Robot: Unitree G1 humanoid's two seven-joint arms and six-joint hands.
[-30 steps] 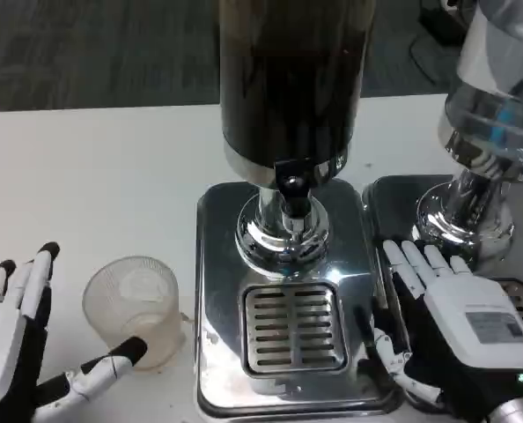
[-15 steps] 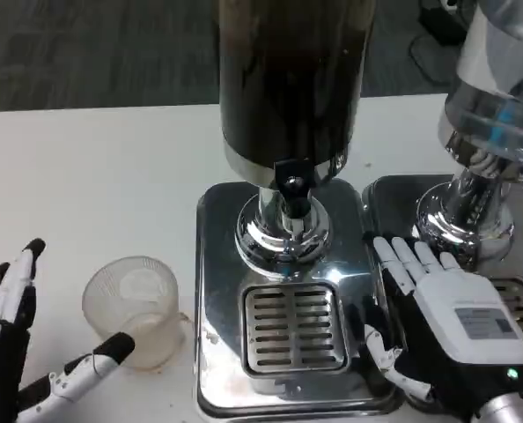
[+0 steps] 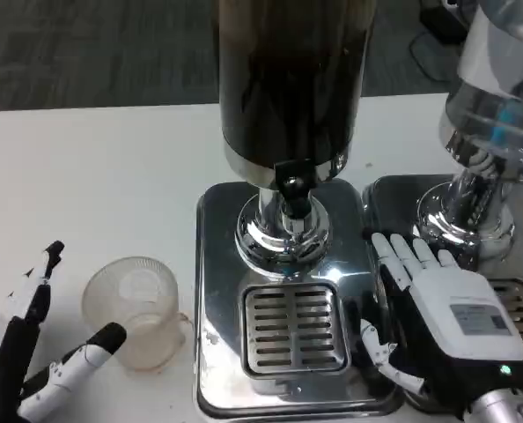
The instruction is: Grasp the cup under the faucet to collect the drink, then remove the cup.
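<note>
Clear cup (image 3: 136, 310) standing on the white worktop (image 3: 94, 185) at nine o'clock of the dispenser's drip grate (image 3: 294, 327), not under the faucet (image 3: 292, 189). Left robot hand (image 3: 34, 370) released, fingers spread beside the cup. Right robot hand (image 3: 442, 322) released, lying flat at three o'clock of the grate.

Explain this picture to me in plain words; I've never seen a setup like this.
The camera sits on a humanoid robot's head, looking down at a white table. The two white-and-black shapes are its hands. The left hand is open beside a clear plastic cup standing upright on the table, one fingertip close to or touching its side; it holds nothing. The right hand rests flat at the right edge of the shiny base of a drink dispenser filled with dark liquid. Its faucet hangs above a slotted drip tray. A second dispenser stands further right.
</note>
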